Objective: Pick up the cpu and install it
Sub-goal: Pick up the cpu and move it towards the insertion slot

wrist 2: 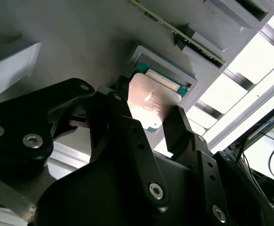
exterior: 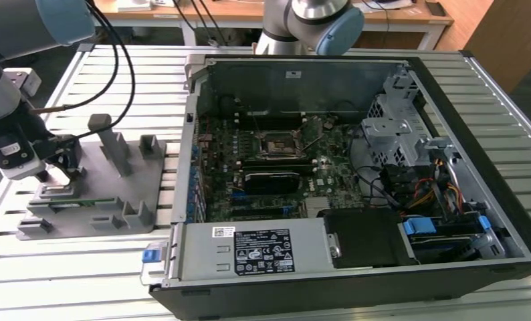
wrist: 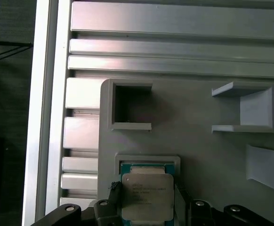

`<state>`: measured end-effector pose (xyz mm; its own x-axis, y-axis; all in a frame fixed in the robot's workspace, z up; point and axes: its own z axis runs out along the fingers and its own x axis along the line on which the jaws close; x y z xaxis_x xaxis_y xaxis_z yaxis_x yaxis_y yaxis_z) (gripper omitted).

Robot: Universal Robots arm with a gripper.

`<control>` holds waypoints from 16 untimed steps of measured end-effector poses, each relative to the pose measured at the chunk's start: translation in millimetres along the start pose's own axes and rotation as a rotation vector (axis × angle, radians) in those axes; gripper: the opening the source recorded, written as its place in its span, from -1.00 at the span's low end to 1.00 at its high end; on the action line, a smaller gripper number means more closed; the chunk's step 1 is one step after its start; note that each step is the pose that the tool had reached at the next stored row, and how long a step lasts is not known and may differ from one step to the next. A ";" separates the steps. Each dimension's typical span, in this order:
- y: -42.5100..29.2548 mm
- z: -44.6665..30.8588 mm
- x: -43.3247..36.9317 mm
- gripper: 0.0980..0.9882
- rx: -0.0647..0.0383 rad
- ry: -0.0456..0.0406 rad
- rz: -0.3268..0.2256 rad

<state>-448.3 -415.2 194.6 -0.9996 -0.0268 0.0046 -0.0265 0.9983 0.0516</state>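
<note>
The cpu (wrist: 146, 194), a flat square chip with a silver top and a green edge, lies at a shallow square pocket of the grey fixture plate (wrist: 207, 155). My gripper (wrist: 147, 197) is down over it, one black finger against each of two opposite sides. In the second wrist view the fingers (wrist 2: 177, 123) also flank the cpu (wrist 2: 151, 96), and the gripper (wrist 2: 149, 108) looks shut on it. In the exterior view the gripper (exterior: 56, 177) sits low over the fixture (exterior: 114, 197), to the exterior view's left of the open computer case. The motherboard socket (exterior: 275, 145) lies inside that case.
Grey upright blocks (exterior: 114, 144) rise from the fixture plate close to the gripper. An empty square holder (wrist: 130, 106) and an open bracket (wrist: 250, 108) stand beyond the cpu pocket. The case wall (exterior: 190, 154) stands between fixture and motherboard. A second arm's base (exterior: 310, 23) is behind the case.
</note>
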 end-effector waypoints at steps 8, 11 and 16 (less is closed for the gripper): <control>0.3 -6.0 0.0 -0.01 0.000 -0.0002 0.000; 0.4 -8.3 0.0 -0.01 0.000 0.0000 0.000; 0.7 -12.5 0.0 -0.01 0.000 -0.0001 0.000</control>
<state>-448.3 -415.2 207.2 -0.9996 -0.0267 0.0045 -0.0265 0.9983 0.0516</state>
